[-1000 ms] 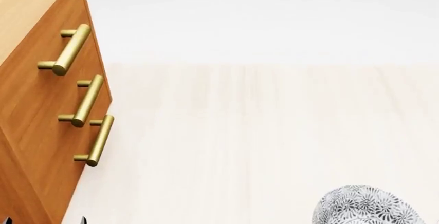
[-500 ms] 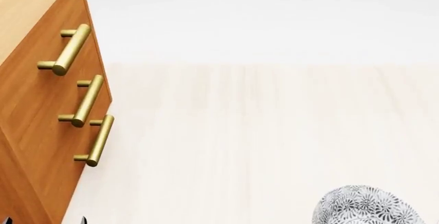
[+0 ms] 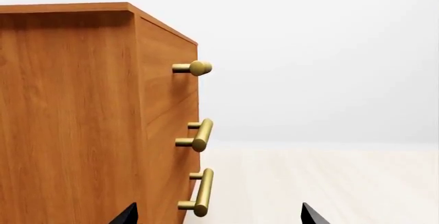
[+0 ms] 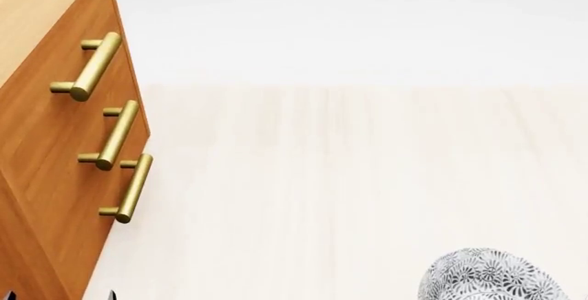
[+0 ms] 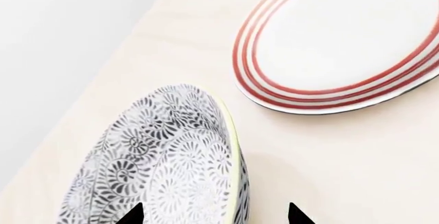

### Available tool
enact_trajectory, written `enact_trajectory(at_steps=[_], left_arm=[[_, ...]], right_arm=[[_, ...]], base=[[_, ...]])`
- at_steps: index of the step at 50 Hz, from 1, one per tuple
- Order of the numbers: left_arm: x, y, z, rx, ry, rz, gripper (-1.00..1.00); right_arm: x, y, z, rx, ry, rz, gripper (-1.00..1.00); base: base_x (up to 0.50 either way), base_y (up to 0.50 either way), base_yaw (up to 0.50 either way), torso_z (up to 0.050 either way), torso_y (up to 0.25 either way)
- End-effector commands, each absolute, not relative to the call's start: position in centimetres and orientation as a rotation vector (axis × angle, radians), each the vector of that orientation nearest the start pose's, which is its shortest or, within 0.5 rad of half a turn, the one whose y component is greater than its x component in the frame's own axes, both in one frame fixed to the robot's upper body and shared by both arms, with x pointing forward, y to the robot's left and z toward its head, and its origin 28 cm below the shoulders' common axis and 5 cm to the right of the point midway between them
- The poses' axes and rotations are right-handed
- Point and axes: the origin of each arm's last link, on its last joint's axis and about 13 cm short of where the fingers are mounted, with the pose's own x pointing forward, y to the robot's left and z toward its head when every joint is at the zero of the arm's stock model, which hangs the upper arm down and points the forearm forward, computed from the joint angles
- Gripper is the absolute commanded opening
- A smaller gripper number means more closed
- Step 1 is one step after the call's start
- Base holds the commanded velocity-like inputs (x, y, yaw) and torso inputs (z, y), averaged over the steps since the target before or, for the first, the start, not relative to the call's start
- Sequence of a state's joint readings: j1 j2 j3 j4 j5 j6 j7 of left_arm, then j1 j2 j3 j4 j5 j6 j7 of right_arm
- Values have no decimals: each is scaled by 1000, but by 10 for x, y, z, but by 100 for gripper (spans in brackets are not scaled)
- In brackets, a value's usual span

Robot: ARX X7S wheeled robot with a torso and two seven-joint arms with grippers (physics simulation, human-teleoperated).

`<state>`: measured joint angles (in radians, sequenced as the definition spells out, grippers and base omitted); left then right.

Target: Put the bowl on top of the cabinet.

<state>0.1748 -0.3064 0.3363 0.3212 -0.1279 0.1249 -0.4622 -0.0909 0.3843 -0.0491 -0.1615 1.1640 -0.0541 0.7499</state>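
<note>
The cabinet (image 4: 55,142) stands at the left of the head view, orange-brown with a lighter top and three brass handles (image 4: 115,135). The grey floral bowl (image 4: 491,278) shows at the bottom right edge, cut off by the frame. In the right wrist view the bowl (image 5: 164,162) fills the near foreground. My right gripper (image 5: 216,216) is open, its two dark tips straddling the bowl's pale rim (image 5: 233,157) without closing on it. My left gripper (image 3: 219,216) is open and holds nothing, level with the cabinet's (image 3: 75,121) lowest handle (image 3: 200,193).
A flat white plate with red rings (image 5: 343,44) lies on the pale wood surface (image 5: 343,157) just beyond the bowl. A pale wood floor (image 4: 349,176) runs from the cabinet front to a white wall (image 4: 349,31).
</note>
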Motion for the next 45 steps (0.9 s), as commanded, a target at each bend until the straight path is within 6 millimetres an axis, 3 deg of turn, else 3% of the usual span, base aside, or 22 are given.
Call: enact_trajectory(at_steps=[1, 45], left_arm=[[160, 195, 46, 17, -198, 53, 100], [160, 195, 46, 17, -201, 54, 100]], right_arm=[[195, -154, 48, 763, 261, -621, 100], [212, -155, 38, 746, 326, -630, 100]], base=[[0, 0, 0, 0, 0], [0, 0, 0, 0, 0]])
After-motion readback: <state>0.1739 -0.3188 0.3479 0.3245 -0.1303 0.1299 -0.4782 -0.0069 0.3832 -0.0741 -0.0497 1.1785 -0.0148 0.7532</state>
